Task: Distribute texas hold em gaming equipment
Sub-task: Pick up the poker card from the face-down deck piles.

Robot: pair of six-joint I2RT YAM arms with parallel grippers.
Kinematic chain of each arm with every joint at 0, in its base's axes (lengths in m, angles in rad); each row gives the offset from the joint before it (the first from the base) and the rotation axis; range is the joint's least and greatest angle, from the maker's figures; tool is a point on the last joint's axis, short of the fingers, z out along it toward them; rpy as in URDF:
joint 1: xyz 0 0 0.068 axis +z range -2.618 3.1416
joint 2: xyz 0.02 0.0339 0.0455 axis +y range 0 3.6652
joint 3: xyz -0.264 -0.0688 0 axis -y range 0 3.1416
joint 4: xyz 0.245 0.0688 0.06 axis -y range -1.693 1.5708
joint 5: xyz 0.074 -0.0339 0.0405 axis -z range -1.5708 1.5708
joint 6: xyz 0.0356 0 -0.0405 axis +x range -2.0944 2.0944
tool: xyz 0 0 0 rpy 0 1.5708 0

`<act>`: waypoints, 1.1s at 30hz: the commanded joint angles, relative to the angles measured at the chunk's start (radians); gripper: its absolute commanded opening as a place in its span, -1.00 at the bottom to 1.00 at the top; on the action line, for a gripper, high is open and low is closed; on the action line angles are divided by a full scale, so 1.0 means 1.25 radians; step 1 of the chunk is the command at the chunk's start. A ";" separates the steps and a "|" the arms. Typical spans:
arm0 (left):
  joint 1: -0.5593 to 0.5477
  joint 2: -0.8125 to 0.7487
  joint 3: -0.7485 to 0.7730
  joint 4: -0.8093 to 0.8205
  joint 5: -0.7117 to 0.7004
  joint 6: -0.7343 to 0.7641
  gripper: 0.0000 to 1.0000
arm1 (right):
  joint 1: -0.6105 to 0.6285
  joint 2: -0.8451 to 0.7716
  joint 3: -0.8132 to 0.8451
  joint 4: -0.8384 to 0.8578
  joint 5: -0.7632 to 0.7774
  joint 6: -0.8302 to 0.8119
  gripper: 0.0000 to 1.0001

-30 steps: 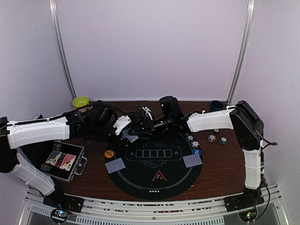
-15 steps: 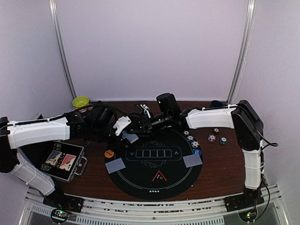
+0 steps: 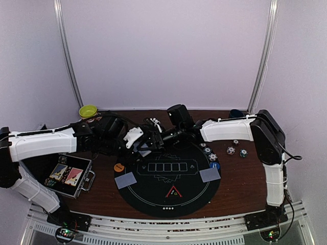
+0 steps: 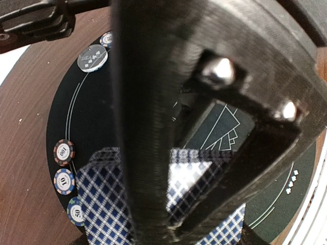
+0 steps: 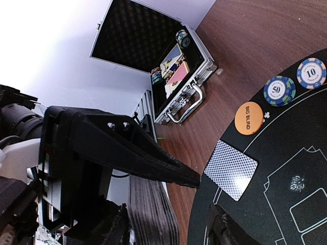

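Left gripper [image 3: 141, 145] is where we look first: it pinches the deck [image 4: 102, 204] of playing cards, its black fingers [image 4: 148, 127] pressed onto the stack above the far left rim of the round black mat [image 3: 153, 196]. From the left wrist we see the deck's blue-and-white diamond backs turned up toward the camera. The finger hides so much of the stack that we cannot tell which way its long axis runs. From the right wrist we see the deck edge-on, a striped stack running away from the lens.

The right gripper [image 3: 155, 140] sits just beside the deck on its right. We find its fingers [image 5: 225, 232] spread, one on either side of the stack's end, with a gap showing on one side.

Two single cards lie face down on the mat, a left card [image 3: 125, 180] and a right card [image 3: 210, 175]. Each has its long axis running roughly left to right, slightly tilted. Between them, nearer the arms, the red triangle [image 3: 173, 192] points its tip toward the far wall.

We see the orange button [image 3: 119, 167] at the mat's left rim and the blue button [image 3: 215, 165] at its right rim. Chips [image 3: 231, 150] lie on the brown surface [image 3: 245, 189] to the right. An open case [image 3: 69, 176] rests on the left.
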 commanded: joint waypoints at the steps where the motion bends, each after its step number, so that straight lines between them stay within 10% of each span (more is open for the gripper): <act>1: -0.002 0.003 -0.004 0.037 0.015 0.010 0.28 | 0.006 0.020 0.036 -0.047 0.049 -0.048 0.03; 33: -0.002 -0.002 -0.013 0.036 -0.005 0.012 0.28 | -0.043 -0.038 0.001 0.009 -0.042 -0.002 -0.28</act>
